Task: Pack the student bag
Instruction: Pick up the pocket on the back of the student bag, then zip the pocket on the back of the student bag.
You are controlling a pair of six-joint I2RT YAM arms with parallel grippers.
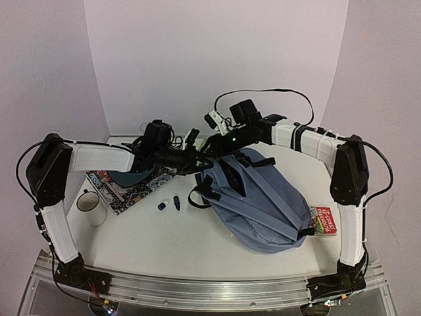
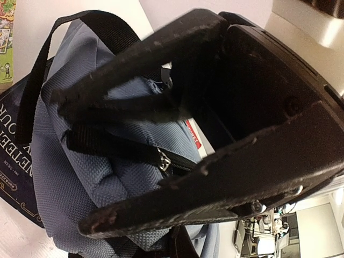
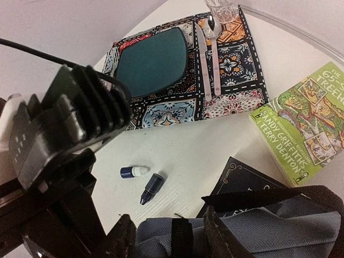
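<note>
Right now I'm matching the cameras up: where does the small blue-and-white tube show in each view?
Top external: small blue-and-white tube just left of the student bag, lower-left of centre.
Left wrist: not in it.
Right wrist: the tube left of centre, above the bag's edge.
Shared landmark: the student bag.

Student bag (image 1: 266, 207): big soft grey-blue fabric backpack, rounded, lying on the bench (image 1: 197, 247), right of centre. It's stretching diagonally, w/ its rounded bottom end pointing toward the near-right corner and its top end reaching far-left, toward mid-bench. The strap side is facing up, w/ black straps (image 1: 235, 179) running along the back and one looping off the left edge. A dark zip line w/ metal pull (image 2: 163, 160) is crossing the top end; open or closed, can't tell.
</note>
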